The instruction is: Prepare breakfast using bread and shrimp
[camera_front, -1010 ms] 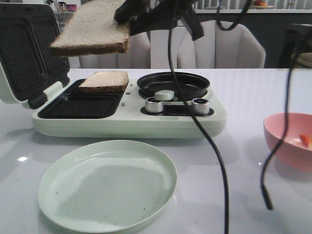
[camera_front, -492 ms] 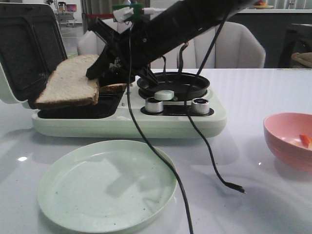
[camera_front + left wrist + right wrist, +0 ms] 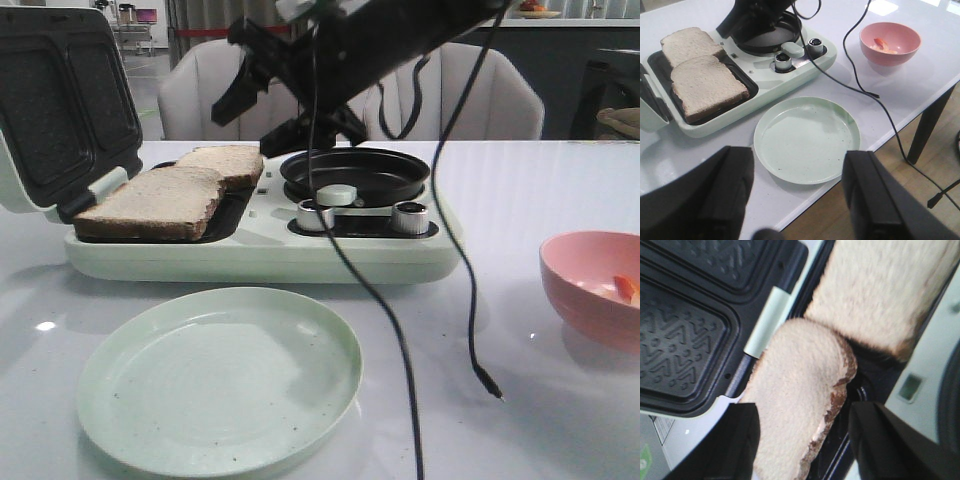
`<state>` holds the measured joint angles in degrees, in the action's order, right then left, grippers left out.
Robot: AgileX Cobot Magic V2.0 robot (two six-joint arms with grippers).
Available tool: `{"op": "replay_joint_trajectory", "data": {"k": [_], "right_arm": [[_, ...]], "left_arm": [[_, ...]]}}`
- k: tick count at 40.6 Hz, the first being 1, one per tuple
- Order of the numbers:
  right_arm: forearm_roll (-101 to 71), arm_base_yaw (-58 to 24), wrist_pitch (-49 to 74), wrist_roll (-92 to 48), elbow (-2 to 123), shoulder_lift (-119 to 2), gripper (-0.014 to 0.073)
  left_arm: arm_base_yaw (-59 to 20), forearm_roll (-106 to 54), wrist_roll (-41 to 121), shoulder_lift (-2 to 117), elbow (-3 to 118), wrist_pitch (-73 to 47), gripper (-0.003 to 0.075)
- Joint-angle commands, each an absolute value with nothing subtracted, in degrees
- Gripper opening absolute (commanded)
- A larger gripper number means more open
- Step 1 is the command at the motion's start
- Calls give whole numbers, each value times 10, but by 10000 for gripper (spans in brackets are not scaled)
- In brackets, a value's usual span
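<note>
We see both slices of bread [image 3: 152, 200] lying in the dark grill tray at the left end of the sandwich maker [image 3: 262, 252], one nearer its front edge. Our right gripper [image 3: 262, 85] hovers above them, released. Our left gripper [image 3: 797, 195] is spread, empty. The shrimp [image 3: 625, 288] sits in the pink bowl [image 3: 578, 290] at the table's right edge.

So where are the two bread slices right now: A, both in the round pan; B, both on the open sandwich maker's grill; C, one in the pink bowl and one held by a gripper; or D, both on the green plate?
B: both bread slices lie on the sandwich maker grill, and the green plate is bare.
</note>
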<state>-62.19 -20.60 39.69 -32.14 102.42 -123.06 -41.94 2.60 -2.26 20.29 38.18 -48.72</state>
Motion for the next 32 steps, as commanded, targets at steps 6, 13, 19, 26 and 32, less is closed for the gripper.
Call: {"op": "replay_joint_trajectory", "data": {"k": [6, 13, 19, 26, 32], "right_arm": [[-422, -207, 443, -222, 1043, -1064, 472], [-182, -235, 511, -93, 1042, -953, 462], [-20, -294, 559, -33, 1013, -871, 462], [23, -336, 550, 12, 917, -773, 462], [23, -337, 503, 18, 791, -677, 462]], "left_arm": [[-424, 23, -23, 208, 397, -437, 443], [-424, 23, -23, 208, 397, -437, 443], [-424, 23, -23, 208, 397, -437, 443], [-424, 23, -23, 208, 397, -437, 443], [-424, 23, -23, 208, 397, -437, 443]]}}
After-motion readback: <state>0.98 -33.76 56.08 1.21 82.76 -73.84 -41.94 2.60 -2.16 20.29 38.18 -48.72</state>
